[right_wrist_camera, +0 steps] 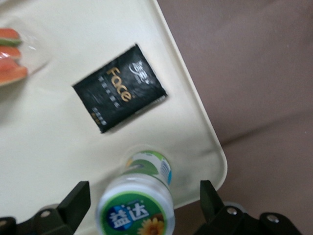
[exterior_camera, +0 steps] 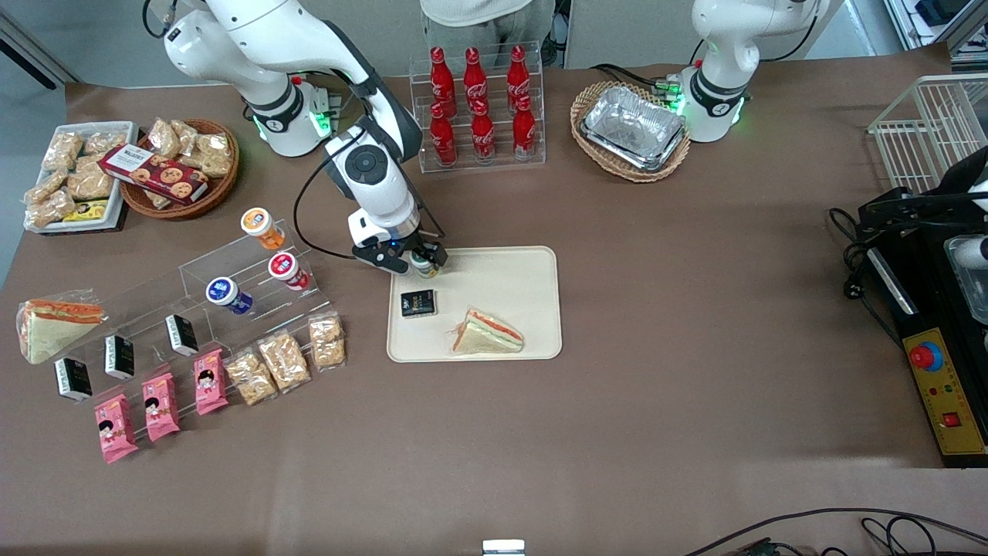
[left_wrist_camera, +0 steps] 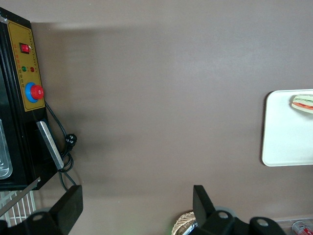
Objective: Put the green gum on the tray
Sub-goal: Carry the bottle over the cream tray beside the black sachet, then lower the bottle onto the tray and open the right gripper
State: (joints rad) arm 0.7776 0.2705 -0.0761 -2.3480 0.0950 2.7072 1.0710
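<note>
The green gum (right_wrist_camera: 137,208), a white bottle with a green label and a green-rimmed cap, stands on the cream tray (right_wrist_camera: 58,147) close to its corner nearest the working arm's base. My gripper (right_wrist_camera: 142,198) hovers right over it, open, with a finger on each side and a gap to both. In the front view the gripper (exterior_camera: 421,261) covers most of the gum (exterior_camera: 424,268) at that corner of the tray (exterior_camera: 509,286). The tray's edge also shows in the left wrist view (left_wrist_camera: 283,142).
On the tray lie a black sachet (exterior_camera: 417,303) and a wrapped sandwich (exterior_camera: 488,333). Toward the working arm's end stands a clear tiered rack (exterior_camera: 231,270) with orange-, red- and blue-capped bottles. Red cola bottles (exterior_camera: 478,108) stand farther from the camera.
</note>
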